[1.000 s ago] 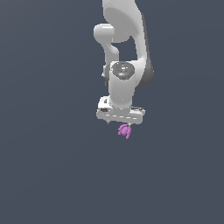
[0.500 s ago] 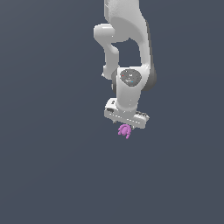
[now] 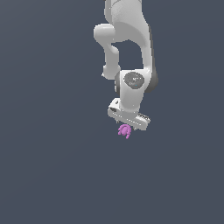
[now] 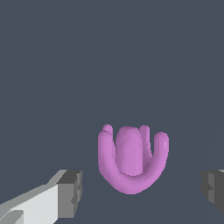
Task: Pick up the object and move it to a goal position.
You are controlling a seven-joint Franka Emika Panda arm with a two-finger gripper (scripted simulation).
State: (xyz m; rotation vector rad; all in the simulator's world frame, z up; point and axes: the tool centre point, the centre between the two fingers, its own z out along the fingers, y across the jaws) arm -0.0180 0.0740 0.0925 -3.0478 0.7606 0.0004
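Below, magenta object (image 4: 131, 159) between, apart from, spread pincer (image 4: 142, 192) fingers (image 4: 70, 192); pincer released.

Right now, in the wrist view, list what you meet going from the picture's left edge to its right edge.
Light finger with its dark grey pad → magenta pronged object, between the pads and touching neither → the other dark grey pad at the edge.

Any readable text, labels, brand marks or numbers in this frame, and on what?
None. The white gripper, the arm and the magenta object carry no lettering in either view; the dark disc on the wrist joint shows faint marks too small to read.
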